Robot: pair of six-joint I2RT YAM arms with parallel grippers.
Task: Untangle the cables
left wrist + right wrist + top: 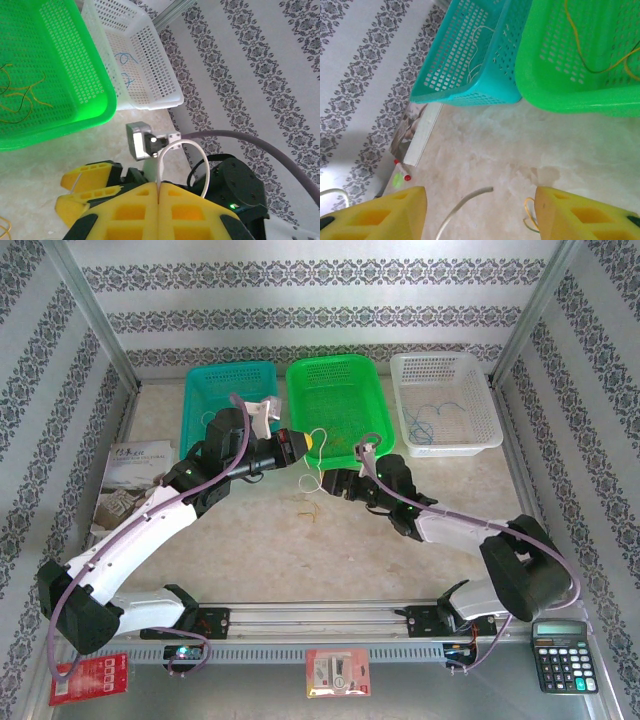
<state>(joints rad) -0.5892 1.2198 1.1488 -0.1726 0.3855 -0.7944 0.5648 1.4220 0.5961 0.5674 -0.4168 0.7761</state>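
3 perforated plastic baskets are sitting in a row at the far side of the pale, marbled surface (400,550): a teal basket (230,367), a green basket (297,400) and a white basket (440,357), all rectangular with rounded rims. Thin blue cables (435,422) are lying curled in the white one. Yellow-orange cables (22,97) are squiggling across the green one's mesh floor. A cream-white cord (479,42) is looping inside the teal one.

The left gripper (158,192), padded with blocky yellow foam, is pressing its jaws together on a cream-white cable (192,147), which is arching up out of the seam and back down. The right gripper (480,212) is closing its half-open jaws, and a loose cream-white end (470,197) is lying between them, touching neither pad. A small yellow-orange tangle (310,508) is resting on the surface just on the near side of both grippers.
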